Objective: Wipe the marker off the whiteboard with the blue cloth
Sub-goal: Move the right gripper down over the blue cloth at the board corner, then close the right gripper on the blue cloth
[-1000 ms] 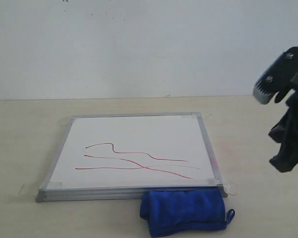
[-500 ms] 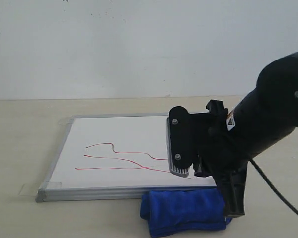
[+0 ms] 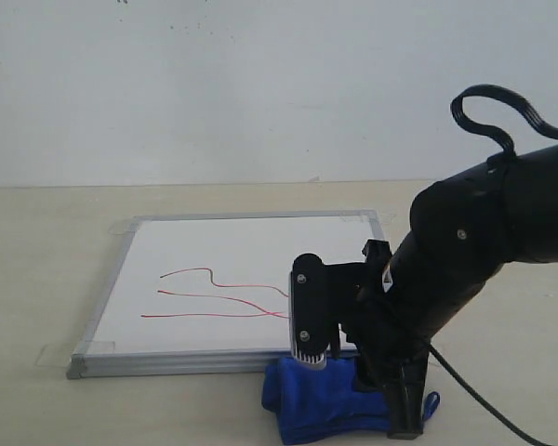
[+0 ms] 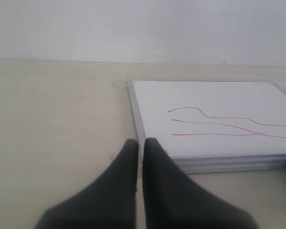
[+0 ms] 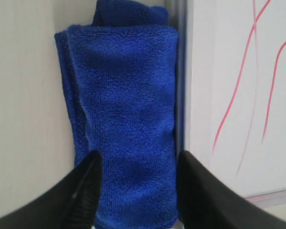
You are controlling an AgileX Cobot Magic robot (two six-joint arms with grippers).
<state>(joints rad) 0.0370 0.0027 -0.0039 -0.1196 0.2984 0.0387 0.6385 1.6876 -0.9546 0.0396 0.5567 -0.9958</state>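
Two fingers [image 5: 86, 191] (spread) — astride blue cloth [image 5: 126, 109]

Cloth [image 3: 321, 401] against whiteboard's [image 3: 225, 245] near edge; right end effector [image 5: 139, 161] seemingly above.

No writing, brand name, number or sign can be read in any of the three views. The red marker lines [image 3: 214, 315] on the whiteboard [image 3: 251, 246] are loose, wavy strokes, some crossing, and they form no letters or figures.
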